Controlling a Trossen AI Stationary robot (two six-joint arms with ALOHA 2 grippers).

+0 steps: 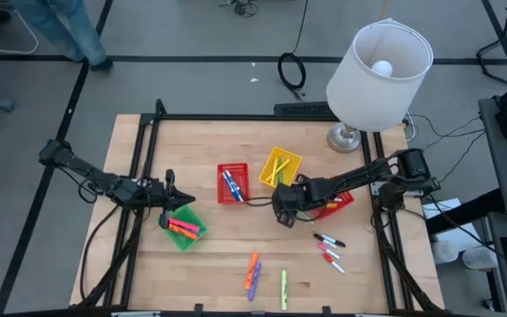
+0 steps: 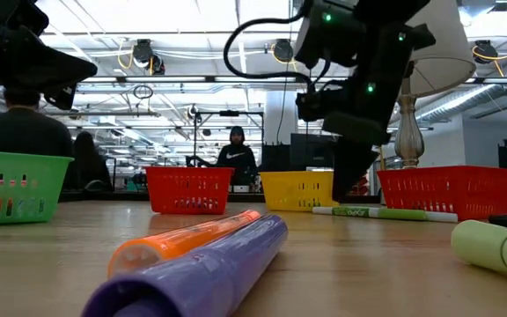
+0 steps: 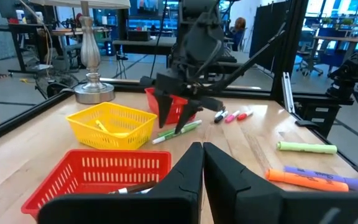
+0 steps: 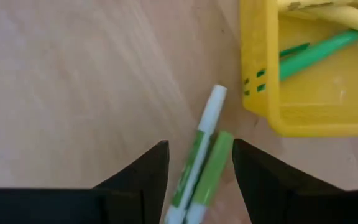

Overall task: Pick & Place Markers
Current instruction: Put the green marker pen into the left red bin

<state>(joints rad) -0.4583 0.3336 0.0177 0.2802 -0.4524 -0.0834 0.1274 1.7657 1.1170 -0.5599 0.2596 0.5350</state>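
Two green markers (image 4: 197, 177) lie side by side on the table next to the yellow basket (image 4: 260, 93), which holds one green marker (image 4: 319, 50) and yellow ones. My right gripper (image 4: 199, 146) hangs over the pair, pointing down, open, one finger on either side; I see no touch. The left wrist view shows the same markers (image 3: 178, 132) under it. My left gripper (image 1: 183, 201) waits shut and empty above the green basket (image 1: 183, 231), which holds orange and pink markers.
A red basket (image 1: 232, 182) holds blue markers; a second red basket (image 1: 340, 202) sits under my right arm. Loose markers lie near the front: black, red and pink (image 1: 328, 248), orange and purple (image 1: 253, 273), yellow-green (image 1: 283, 289). A lamp (image 1: 377, 66) stands at the far right.
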